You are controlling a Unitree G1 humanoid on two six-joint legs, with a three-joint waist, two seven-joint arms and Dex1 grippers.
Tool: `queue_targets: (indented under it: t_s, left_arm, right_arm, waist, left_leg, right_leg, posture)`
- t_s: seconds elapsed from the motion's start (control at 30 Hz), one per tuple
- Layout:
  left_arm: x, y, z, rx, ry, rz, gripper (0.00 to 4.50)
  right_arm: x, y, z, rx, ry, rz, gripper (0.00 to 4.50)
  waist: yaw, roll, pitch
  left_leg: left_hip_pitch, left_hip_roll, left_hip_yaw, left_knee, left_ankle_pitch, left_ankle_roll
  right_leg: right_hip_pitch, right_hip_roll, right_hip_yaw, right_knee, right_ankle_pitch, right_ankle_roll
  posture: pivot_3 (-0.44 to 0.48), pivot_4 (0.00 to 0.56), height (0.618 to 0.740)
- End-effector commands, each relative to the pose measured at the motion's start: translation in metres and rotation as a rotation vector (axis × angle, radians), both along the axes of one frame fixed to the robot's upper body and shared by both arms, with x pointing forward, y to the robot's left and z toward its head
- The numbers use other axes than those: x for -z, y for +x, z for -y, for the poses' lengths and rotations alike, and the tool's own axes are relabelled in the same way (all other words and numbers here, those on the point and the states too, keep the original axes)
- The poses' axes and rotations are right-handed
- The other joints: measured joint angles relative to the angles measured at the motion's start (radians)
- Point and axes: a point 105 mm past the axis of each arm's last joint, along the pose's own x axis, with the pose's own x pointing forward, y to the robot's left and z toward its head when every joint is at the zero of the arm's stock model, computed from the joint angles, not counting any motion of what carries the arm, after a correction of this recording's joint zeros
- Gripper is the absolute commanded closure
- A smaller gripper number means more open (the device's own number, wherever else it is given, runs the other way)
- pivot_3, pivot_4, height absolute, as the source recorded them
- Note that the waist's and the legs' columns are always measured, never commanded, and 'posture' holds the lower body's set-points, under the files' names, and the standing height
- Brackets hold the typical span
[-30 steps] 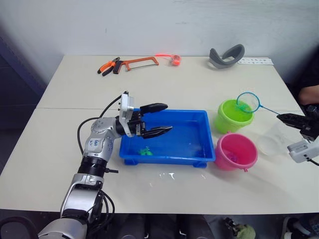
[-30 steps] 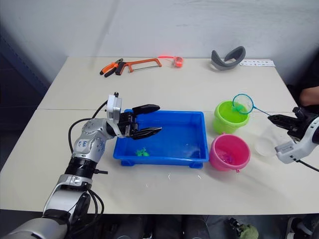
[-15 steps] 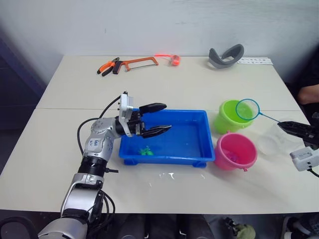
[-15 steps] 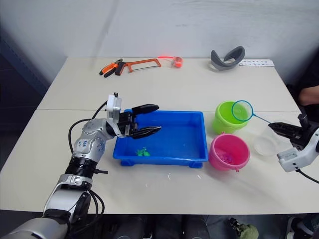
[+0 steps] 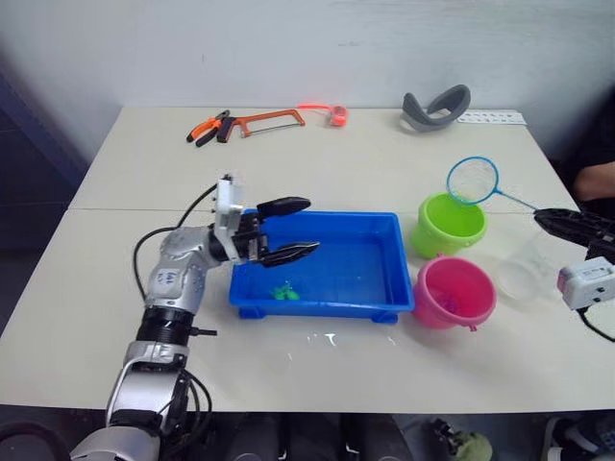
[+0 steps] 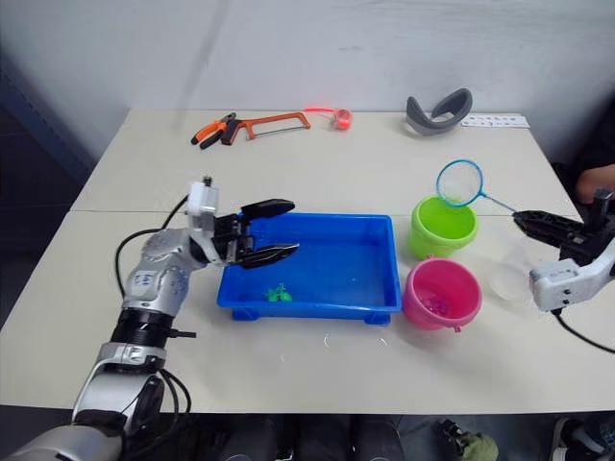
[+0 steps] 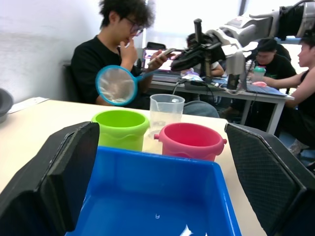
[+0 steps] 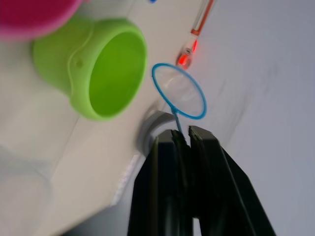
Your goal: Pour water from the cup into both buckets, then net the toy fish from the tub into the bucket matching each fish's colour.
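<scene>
Blue-rimmed and fine-meshed, the net [image 5: 473, 181] hangs in the air just above the far rim of the green bucket [image 5: 450, 224], its hoop looking empty. Its thin blue handle runs from the hoop out toward the robot's right, sloping slightly down into the right gripper [image 8: 183, 137], whose two black fingers are pinched tight on the stick. So the long axis lies roughly across the table, hoop end pointing left toward the buckets and tub. Held that way, the hoop can swing between tub and buckets with little wrist travel, I'd guess.

Just in front of the green bucket sits the pink bucket [image 5: 455, 292], the two nearly touching, both close against the right end of the blue tub [image 5: 384, 230]. That keeps the carry from water to bucket short. A small green toy fish [image 5: 282, 290] lies in the tub near its front left corner; I can make out something small and dark in the pink bucket but can't say what. The clear cup [image 5: 527, 274] stands upright to the right of the pink bucket, near the right gripper.

At the tub's left end the left gripper [image 5: 294, 230] hovers over the rim with its fingers spread wide and nothing between them, drawing back to the left high above the tub.

Along the far edge lie a hacksaw [image 5: 272, 119], orange pliers [image 5: 209, 127] and a grey curved band [image 5: 437, 106].
</scene>
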Motion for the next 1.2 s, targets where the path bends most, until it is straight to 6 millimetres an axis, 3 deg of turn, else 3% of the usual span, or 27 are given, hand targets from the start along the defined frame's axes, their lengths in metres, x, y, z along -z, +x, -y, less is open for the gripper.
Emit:
queue_targets:
  t_s: [0.03, 0.2, 0.33, 0.47, 0.73, 1.2]
  left_arm:
    - [-0.015, -0.007, -0.026, -0.048, -0.007, 0.048, 0.05]
    - [-0.001, -0.012, -0.085, -0.249, 0.092, 0.029, 0.05]
    - [0.013, -0.029, -0.105, -0.292, 0.169, -0.035, 0.05]
    - [0.014, -0.045, -0.107, -0.278, 0.212, -0.056, 0.05]
    - [0.008, -0.069, -0.094, -0.13, 0.39, -0.076, 0.05]
    - [0.005, -0.075, -0.107, -0.037, 0.589, -0.112, 0.05]
  right_arm:
    - [-0.024, -0.005, -0.033, -0.064, 0.309, -0.117, 4.5]
    - [-0.005, -0.009, -0.084, -0.169, 0.374, -0.391, 4.5]
    - [0.01, 0.006, -0.114, -0.194, 0.361, -0.511, 4.5]
    - [0.024, 0.023, -0.131, -0.224, 0.256, -0.533, 4.5]
    - [0.053, 0.046, -0.136, -0.297, -0.04, -0.507, 4.5]
    - [0.059, 0.047, -0.152, -0.431, -0.076, -0.605, 4.5]
  waist:
    - [-0.003, 0.0, 0.0]
    - [-0.009, 0.0, 0.0]
    - [-0.007, -0.001, 0.0]
    - [0.001, -0.001, 0.0]
    - [-0.008, -0.001, 0.0]
    - [-0.014, -0.001, 0.0]
  left_leg:
    - [0.0, 0.0, 0.0, 0.0, 0.0, 0.0]
    - [0.004, 0.002, 0.001, 0.001, -0.001, 0.0]
    - [0.003, 0.002, -0.001, 0.002, -0.002, -0.001]
    - [0.0, -0.001, 0.0, 0.002, -0.003, 0.0]
    - [-0.002, -0.005, -0.001, 0.002, -0.003, 0.002]
    - [-0.001, -0.004, -0.001, 0.002, -0.003, 0.002]
  right_leg:
    - [0.0, 0.0, 0.0, 0.0, 0.0, 0.0]
    - [0.001, -0.003, 0.001, 0.001, 0.0, -0.001]
    - [0.0, -0.004, 0.0, -0.002, 0.0, -0.003]
    - [-0.003, -0.008, -0.002, -0.002, 0.0, -0.003]
    - [-0.002, -0.011, -0.005, 0.0, 0.0, -0.002]
    - [-0.003, -0.01, -0.005, 0.004, 0.0, -0.002]
  posture:
    - [0.0, 0.15, 0.74]
    - [0.0, 0.15, 0.74]
    - [0.0, 0.15, 0.74]
    - [0.0, 0.15, 0.74]
    - [0.0, 0.15, 0.74]
    - [0.0, 0.15, 0.74]
